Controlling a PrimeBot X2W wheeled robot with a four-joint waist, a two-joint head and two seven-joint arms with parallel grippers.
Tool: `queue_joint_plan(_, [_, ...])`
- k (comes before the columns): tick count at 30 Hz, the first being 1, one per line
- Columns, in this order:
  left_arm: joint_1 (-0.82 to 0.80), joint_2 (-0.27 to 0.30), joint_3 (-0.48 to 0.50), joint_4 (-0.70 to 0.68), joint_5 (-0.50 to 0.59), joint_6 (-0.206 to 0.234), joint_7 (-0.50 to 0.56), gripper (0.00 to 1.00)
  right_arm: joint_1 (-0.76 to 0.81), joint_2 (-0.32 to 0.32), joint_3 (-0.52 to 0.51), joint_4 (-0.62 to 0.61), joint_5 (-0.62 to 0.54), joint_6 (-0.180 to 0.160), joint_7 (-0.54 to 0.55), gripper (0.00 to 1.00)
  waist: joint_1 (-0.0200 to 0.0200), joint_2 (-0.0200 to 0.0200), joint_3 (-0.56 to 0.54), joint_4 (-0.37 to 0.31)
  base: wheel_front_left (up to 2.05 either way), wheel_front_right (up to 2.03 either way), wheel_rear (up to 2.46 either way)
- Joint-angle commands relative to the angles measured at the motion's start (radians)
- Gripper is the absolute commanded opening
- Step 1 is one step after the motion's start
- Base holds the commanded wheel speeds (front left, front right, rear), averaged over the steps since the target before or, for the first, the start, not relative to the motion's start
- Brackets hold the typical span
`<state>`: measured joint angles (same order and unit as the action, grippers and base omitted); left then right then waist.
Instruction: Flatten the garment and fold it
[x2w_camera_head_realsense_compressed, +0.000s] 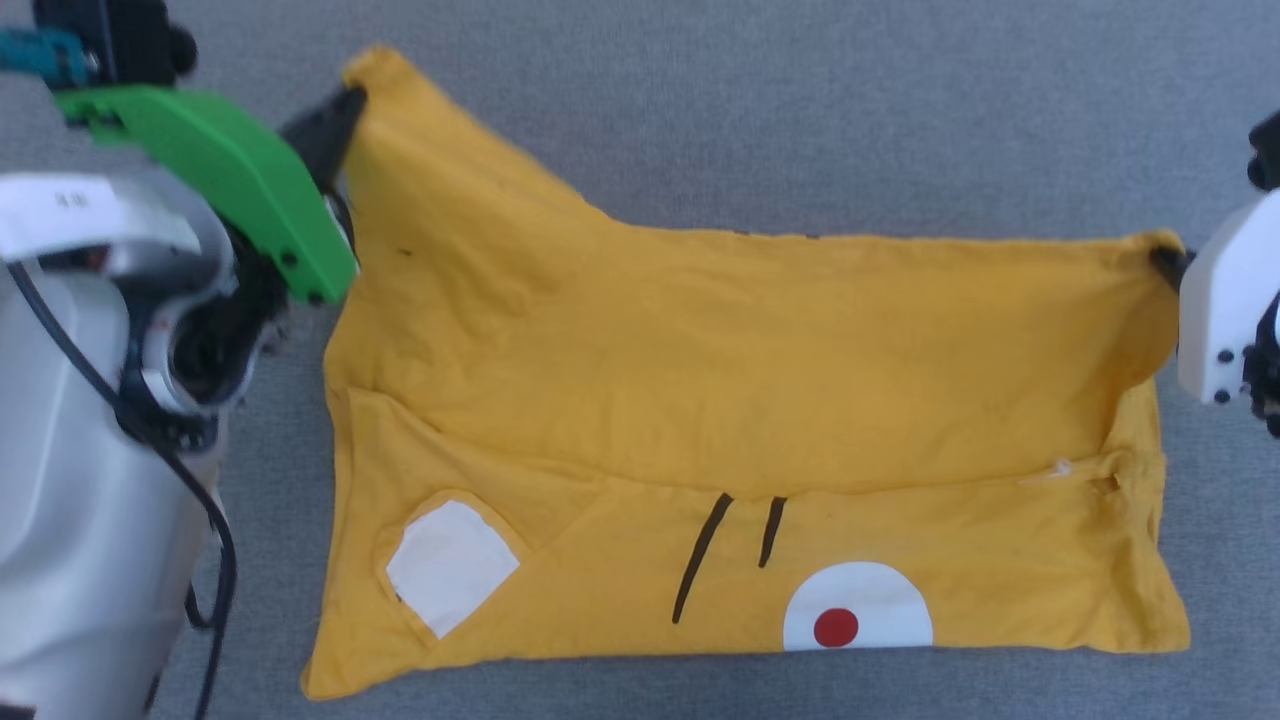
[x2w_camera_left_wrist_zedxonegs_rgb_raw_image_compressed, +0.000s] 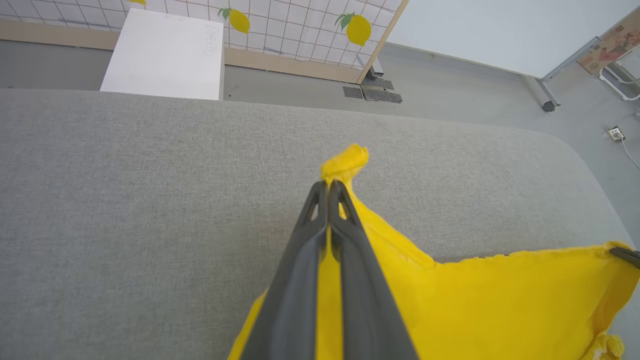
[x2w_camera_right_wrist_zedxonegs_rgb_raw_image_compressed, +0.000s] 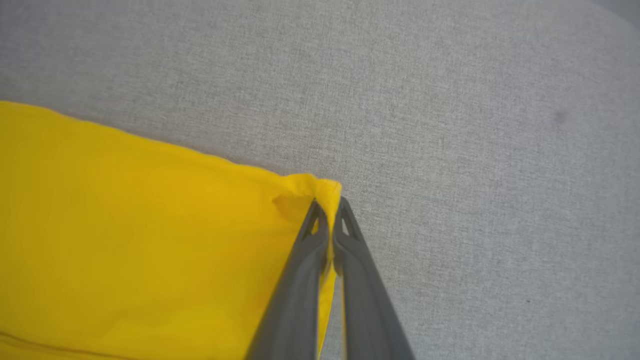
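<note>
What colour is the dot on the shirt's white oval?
Red: the dot on the garment shows best in head view.

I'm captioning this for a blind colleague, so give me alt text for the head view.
A mustard-yellow T-shirt lies partly folded on a grey fabric surface, with the left tool and right tool each pinching a far corner.
</note>
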<state>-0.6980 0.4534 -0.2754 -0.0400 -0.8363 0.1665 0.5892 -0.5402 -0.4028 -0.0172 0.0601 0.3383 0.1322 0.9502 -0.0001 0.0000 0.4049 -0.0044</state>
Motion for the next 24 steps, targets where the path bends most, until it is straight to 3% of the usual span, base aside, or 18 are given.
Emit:
queue_joint_plan(1, [0.056,0.009,0.006,-0.019,-0.014,0.010,0.000,0.00,0.032,0.000,-0.007,0.005,0.011,-0.002,-0.008,0.00,0.0001,0.0000,-0.091,0.009,0.00,0.00,0.00])
queue_joint_plan(12, [0.428,0.031,0.068,-0.146,-0.059,0.084,-0.058,0.00,0.243,0.041,-0.061,-0.006,0.040,-0.002,-0.007,0.00,0.0001,0.0000,-0.186,0.023,0.00,0.00,0.00])
queue_joint_plan(24, [0.722,-0.036,0.115,-0.149,-0.120,0.126,-0.151,0.00,0.379,0.072,-0.079,0.035,0.021,-0.002,-0.005,0.00,0.0001,0.0000,-0.197,0.023,0.00,0.00,0.00])
